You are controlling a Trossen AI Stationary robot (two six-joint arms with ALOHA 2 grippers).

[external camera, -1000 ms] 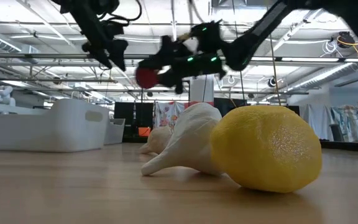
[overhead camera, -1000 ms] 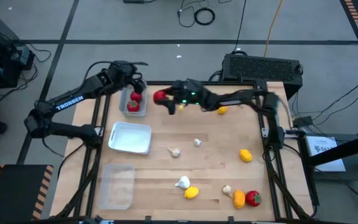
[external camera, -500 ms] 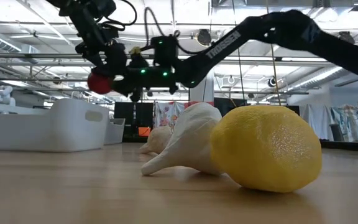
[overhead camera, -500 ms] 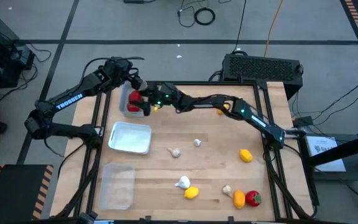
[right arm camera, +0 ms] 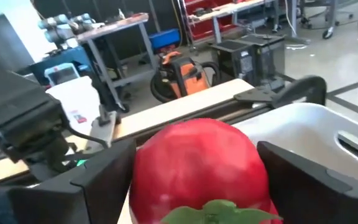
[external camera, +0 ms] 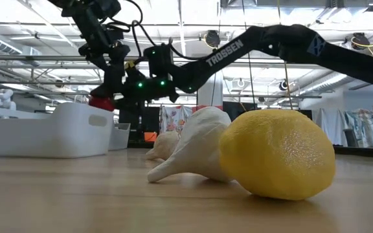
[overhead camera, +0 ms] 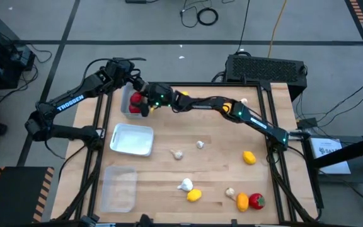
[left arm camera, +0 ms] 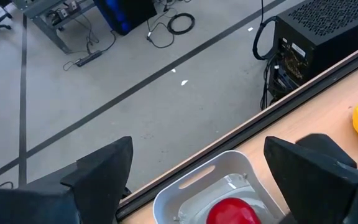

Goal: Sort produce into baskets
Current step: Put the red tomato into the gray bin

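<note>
The red fruit [right arm camera: 201,168] sits between my right gripper's [overhead camera: 145,103] fingers, above the greyish basket [overhead camera: 128,111]; whether I grip it, I cannot tell. My left gripper [overhead camera: 136,82] hangs open nearby.

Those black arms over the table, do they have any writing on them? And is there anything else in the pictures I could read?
"TROSSEN": white letters on the left arm, seen from above.
"TROSSEN": white letters on the right arm, seen from table height.
White sheet beside the table's right edge: printed marks, too small to read.
Paper on the white box in the room behind: print too blurred to read.
Nothing else is legible.
</note>
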